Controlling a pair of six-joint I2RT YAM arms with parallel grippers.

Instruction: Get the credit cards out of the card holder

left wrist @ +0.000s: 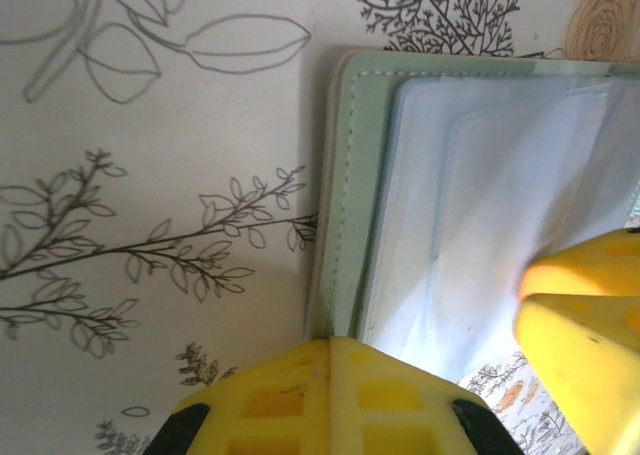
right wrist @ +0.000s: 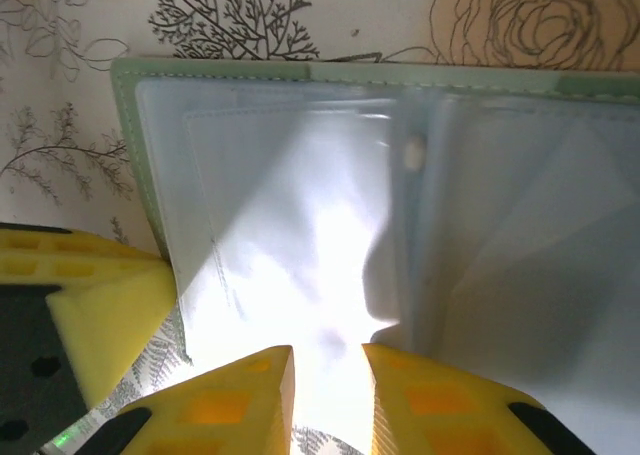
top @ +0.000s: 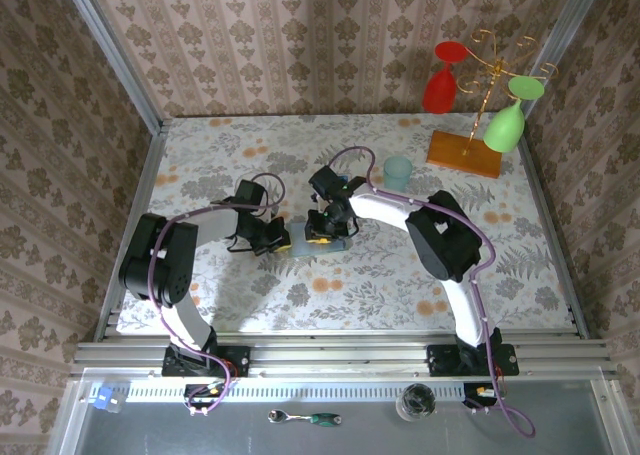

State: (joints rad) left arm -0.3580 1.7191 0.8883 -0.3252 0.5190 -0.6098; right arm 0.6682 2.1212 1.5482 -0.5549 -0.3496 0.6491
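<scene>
Card holder (top: 299, 244): open and flat on the table (top: 220, 155), close to the middle, at the two grippers. Pale green cover underneath, stitched border visible along the outer edge. Clear plastic sleeves (right wrist: 300, 205) on top, layered and under heavy glare; contents not discernible.

Left gripper (left wrist: 330, 347): at the left side of the holder. Jaws fully closed, yellow fingertips meeting at a corner of the green cover and touching its edge. Pinch on the cover itself: not determinable.

Right gripper (right wrist: 327, 360): over the middle of the holder, facing the left gripper, fingertips of both close together over the sleeves. Jaws a narrow gap apart. One sleeve leaf raised and running into that gap; firm clamping on it: not determinable.

Teal cup (top: 397, 170): upright, beyond the right arm toward the far edge, well apart from the holder.

Stand (top: 465, 153): wooden base in the far right corner of the table, gold wire frame above, with a red glass (top: 440, 80) and a green glass (top: 505, 125) hanging upside down.
</scene>
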